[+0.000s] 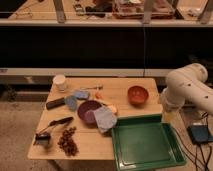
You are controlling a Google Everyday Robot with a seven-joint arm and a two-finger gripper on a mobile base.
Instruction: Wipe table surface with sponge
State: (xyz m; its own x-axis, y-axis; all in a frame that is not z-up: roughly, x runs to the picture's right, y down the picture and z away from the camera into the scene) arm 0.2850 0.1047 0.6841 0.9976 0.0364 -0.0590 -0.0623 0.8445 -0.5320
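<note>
The wooden table (125, 86) holds many items. Two blue sponge-like pads lie left of centre, one (80, 94) near the back and one (71, 103) in front of it. My white arm (186, 89) reaches in from the right. My gripper (166, 115) hangs at the arm's lower end, over the table's right edge beside the green tray (145, 160). A yellowish patch shows there; I cannot tell what it is. The gripper is far from both blue pads.
On the table: a white cup (60, 82), a black block (55, 103), a purple bowl (88, 110), a grey-blue cloth (105, 120), an orange bowl (137, 94), a black-handled brush (56, 123), a brown cluster (68, 141). A dark bench runs behind.
</note>
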